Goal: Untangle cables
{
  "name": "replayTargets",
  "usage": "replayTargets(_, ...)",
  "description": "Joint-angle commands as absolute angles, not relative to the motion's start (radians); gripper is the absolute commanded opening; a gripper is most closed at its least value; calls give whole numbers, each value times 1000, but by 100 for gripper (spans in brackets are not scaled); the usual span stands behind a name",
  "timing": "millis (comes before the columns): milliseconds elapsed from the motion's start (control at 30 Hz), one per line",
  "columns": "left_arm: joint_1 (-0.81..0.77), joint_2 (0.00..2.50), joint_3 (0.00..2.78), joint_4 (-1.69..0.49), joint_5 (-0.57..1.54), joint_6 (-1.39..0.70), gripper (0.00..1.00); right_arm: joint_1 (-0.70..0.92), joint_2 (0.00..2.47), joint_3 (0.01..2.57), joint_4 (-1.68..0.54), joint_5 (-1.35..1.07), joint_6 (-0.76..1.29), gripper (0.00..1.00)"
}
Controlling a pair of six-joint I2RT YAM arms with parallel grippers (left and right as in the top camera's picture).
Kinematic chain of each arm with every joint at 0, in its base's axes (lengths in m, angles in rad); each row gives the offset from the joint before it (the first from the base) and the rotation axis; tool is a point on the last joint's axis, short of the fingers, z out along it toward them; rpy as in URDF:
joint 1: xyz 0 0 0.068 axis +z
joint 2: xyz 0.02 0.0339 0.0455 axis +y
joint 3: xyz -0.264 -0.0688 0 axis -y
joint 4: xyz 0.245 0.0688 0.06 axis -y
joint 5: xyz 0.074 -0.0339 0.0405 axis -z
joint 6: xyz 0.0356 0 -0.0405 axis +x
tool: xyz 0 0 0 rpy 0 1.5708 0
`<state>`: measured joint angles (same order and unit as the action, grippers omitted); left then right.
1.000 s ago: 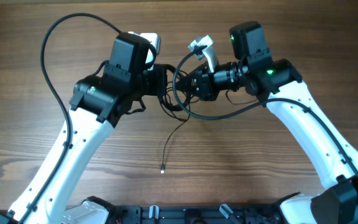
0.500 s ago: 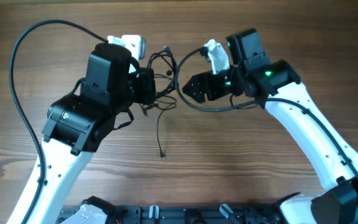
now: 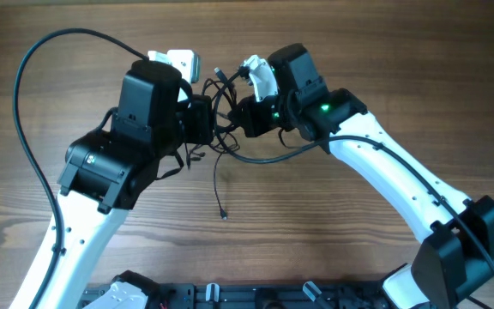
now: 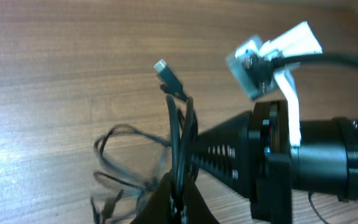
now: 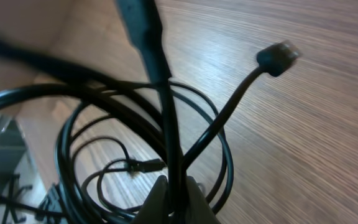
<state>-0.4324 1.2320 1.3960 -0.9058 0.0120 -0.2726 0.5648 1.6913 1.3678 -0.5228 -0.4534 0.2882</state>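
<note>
The cables (image 3: 222, 93) are a tangle of thin black cord held up between my two grippers above the wooden table (image 3: 341, 232). My left gripper (image 3: 206, 122) is shut on several strands; in the left wrist view they rise from the left gripper (image 4: 179, 205) to a plug tip (image 4: 162, 67). From the right, my right gripper (image 3: 240, 118) is shut on several strands of the same bundle; its wrist view shows those strands (image 5: 161, 93) running up from the right gripper (image 5: 176, 200), with loops behind it. One loose end hangs to a plug tip (image 3: 224, 215) on the table.
The left arm's thick black cable (image 3: 37, 94) arcs over the table's left side. Another thick cable (image 3: 273, 157) loops under the right arm's wrist. A black rail (image 3: 256, 296) runs along the front edge. Both arms crowd the table's upper middle.
My right gripper has moved left to the bundle, opened and then shut on several strands. The left arm swung left earlier and has held still since, shut on the cables.
</note>
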Motion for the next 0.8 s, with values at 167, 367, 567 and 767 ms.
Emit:
replayTargets(167, -428, 1149, 1407, -940, -48, -270, 4, 496, 1726, 1372, -879, 371, 656, 4)
replayTargets(367, -428, 1141, 1407, -948, -50, -270, 5, 477, 1726, 1373, -650, -546, 117, 4)
replayTargets(567, -428, 1145, 1407, -986, -52, -270, 10, 476, 1722, 1374, -488, -751, 162, 10)
replayTargets(767, -428, 1163, 1407, -985, -51, -270, 31, 477, 1716, 1374, -543, -672, 208, 4)
